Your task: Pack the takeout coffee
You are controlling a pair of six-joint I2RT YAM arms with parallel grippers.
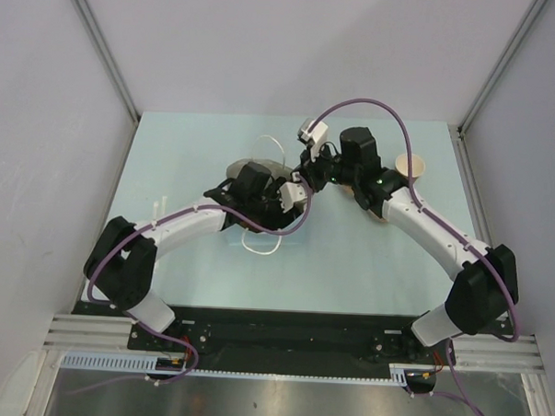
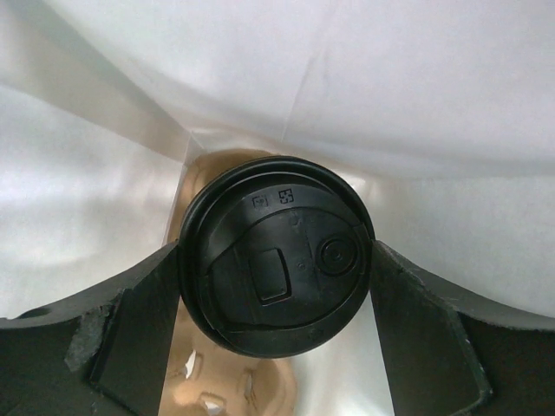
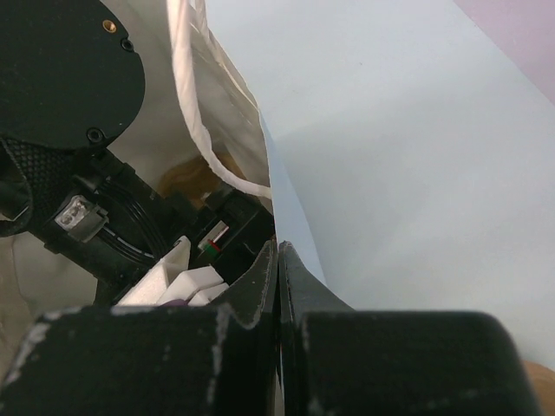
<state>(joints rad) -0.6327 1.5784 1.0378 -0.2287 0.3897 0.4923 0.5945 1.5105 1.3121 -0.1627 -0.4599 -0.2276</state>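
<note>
item: takeout coffee [image 2: 277, 286], black lid [image 2: 260, 217] fitted, inside the white paper bag [image 2: 416, 104], above a brown pulp carrier [image 2: 234, 390]. left tool [image 2: 276, 260]: spread wide, fingers against both sides of the lid, grasping it. right tool [image 3: 277, 260]: clenched on the bag's rim. also: open tan cup [image 1: 410, 166], upright on the counter [image 1: 367, 267], outside the bag.

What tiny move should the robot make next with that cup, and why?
Probably lower the lidded cup a touch further into the bag. The left gripper seems to hold it by the rim between the bag's white walls, with the brown carrier showing just below, and the right gripper pinches the bag's edge.
</note>
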